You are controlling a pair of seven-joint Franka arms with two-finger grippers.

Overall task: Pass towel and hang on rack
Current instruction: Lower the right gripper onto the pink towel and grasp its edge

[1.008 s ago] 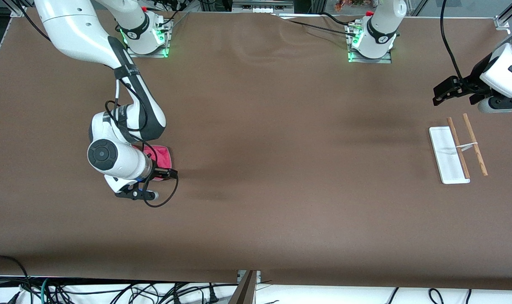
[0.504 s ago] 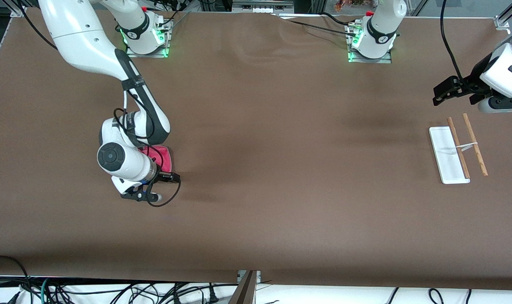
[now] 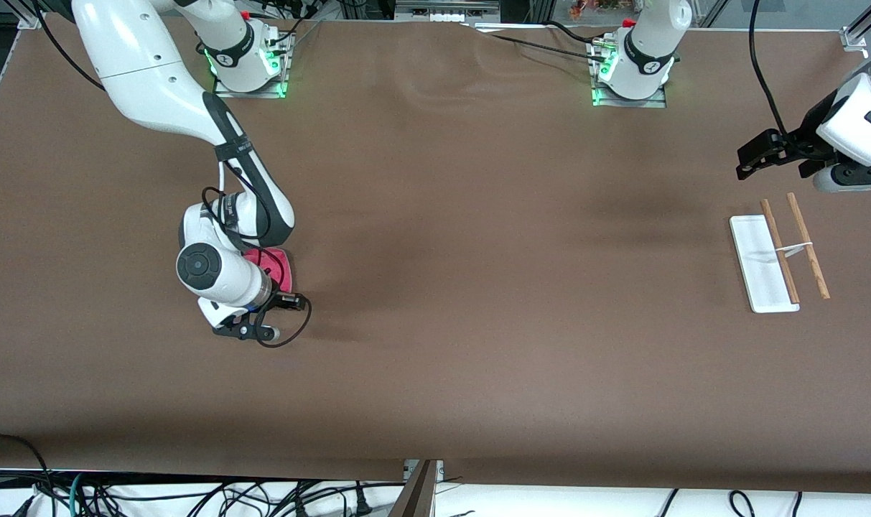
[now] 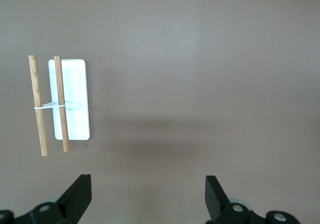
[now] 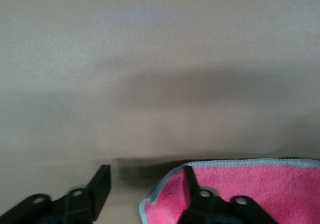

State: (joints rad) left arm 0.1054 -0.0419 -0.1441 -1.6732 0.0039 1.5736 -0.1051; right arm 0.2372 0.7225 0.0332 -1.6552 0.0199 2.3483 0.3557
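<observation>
What is on the table
One pink towel [image 3: 281, 267], one white rack [image 3: 762, 264] with two wooden rods [image 3: 808, 245], and two robot arms.

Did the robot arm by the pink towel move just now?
Yes. The right gripper came down to the towel and began to close; the rack stayed put. The left gripper waits above the rack.

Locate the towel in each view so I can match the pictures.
Front view: the towel lies on the table toward the right arm's end, mostly covered by the right arm's wrist.
Left wrist view: not in it; only the rack shows.
Right wrist view: its pink corner lies at the right gripper.
Shared landmark: the brown table.
</observation>
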